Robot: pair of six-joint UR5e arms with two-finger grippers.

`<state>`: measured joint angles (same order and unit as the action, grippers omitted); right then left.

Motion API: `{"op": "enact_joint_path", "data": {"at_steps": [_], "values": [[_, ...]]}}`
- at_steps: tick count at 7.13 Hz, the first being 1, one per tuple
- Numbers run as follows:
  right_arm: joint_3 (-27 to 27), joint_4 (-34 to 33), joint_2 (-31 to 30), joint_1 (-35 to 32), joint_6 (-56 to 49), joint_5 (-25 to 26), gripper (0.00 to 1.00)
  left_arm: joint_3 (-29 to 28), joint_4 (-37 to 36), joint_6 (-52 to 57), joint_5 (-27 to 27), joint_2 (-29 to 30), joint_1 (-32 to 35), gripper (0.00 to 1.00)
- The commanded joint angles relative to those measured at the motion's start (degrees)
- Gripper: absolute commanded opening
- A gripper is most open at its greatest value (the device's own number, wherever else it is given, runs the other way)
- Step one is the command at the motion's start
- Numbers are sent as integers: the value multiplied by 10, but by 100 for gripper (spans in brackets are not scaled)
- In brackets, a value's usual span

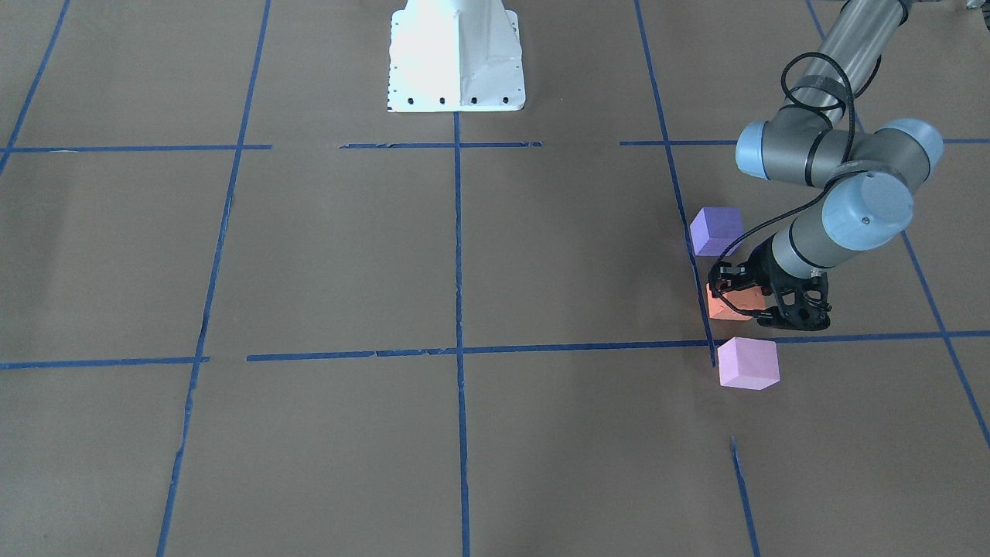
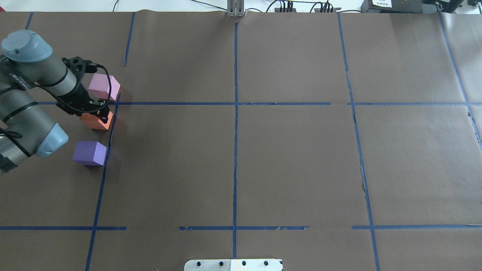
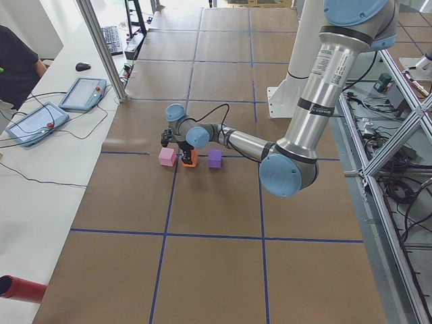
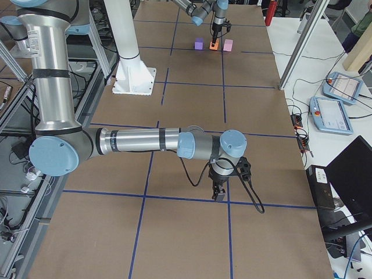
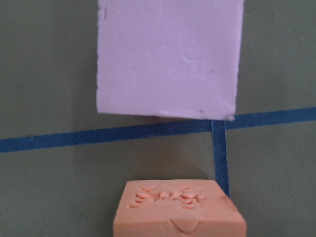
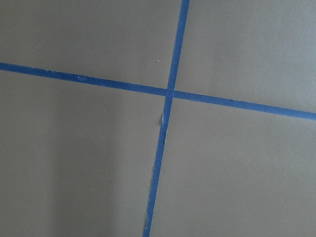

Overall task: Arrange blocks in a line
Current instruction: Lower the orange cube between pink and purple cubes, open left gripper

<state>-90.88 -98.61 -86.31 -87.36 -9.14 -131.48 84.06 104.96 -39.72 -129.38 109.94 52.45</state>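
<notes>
table [image 2: 293, 158], orange block [image 2: 90, 121], illegible arm label [image 3: 329, 62]

brown paper table [image 2: 293, 162], blue tape grid [image 2: 235, 150], white side bench [image 3: 47, 216]

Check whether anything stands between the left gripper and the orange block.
Nothing visible does. The left gripper sits at the orange block, fingers to either side. The pink block and purple block flank it along the row, both apart from it.

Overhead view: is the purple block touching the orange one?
No, a strip of bare brown table shows between the purple block and the orange block.
</notes>
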Motion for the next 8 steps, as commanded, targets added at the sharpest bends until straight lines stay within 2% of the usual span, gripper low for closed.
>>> {"op": "enact_joint_path", "data": {"at_steps": [1,2,3,6,8], "values": [[0,0,0,0,0,0,100,0,1,0,0,0,-1,56],[0,0,0,0,0,0,100,0,1,1,0,-1,-1,75],[0,0,0,0,0,0,100,-7,8,0,0,-1,-1,88],[0,0,0,0,0,0,100,-7,9,0,0,0,-1,99],[0,0,0,0,0,0,100,0,3,-1,3,-1,4,100]]}}
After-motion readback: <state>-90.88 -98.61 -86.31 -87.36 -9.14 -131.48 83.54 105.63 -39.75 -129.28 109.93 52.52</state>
